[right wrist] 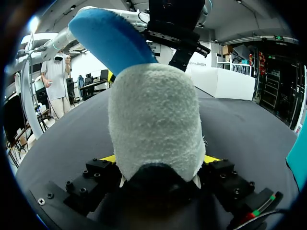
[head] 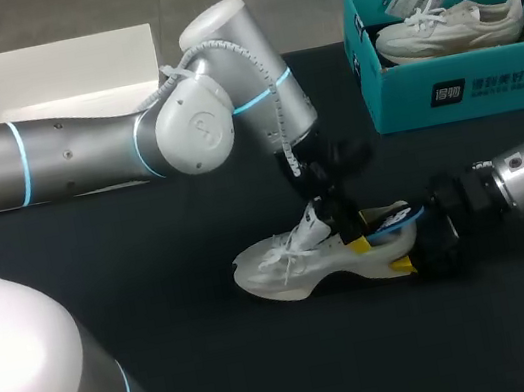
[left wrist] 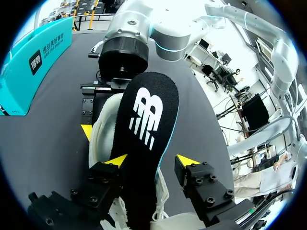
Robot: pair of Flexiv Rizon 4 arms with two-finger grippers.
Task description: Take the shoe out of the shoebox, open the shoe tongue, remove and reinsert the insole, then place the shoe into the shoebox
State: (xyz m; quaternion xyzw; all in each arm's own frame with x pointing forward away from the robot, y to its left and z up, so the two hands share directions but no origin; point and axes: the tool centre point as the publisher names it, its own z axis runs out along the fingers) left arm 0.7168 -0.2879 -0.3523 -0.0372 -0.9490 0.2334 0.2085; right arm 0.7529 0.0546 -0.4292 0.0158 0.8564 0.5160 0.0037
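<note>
**Left gripper [left wrist: 152, 161] loose about the insole [left wrist: 146, 120], right gripper [right wrist: 160, 159] clamped on the shoe [head: 289, 264]**

Closest to you, in the left wrist view, the left gripper's fingers [left wrist: 104, 184] stand apart with the black insole rising between them. One yellow tip lies against the insole's edge and the other stands clear of it with a gap showing, so nothing is pinched there. Beneath those fingers you can see the shoe's white upper and laces.

Across the head view from the left, a white box [head: 56, 62] sits open at the far left of the table [head: 153, 266], well apart from the shoe. Your left arm [head: 82, 152] comes in from that side and bends down, with its gripper over the shoe's mouth.

The shoe stands on its sole near the middle of the dark table, out of the shoebox [head: 467, 91], with its toe to the left and its heel to the right. The insole's rear end slants up out of the shoe above the heel, and the right wrist view shows its blue underside.

At the heel, your right gripper grasps the shoe, with a yellow-tipped finger pressed on either side of the padded heel.

At the far right the teal shoebox stands open, near the table's back edge. A second white shoe [head: 451, 29] lies inside it.
</note>
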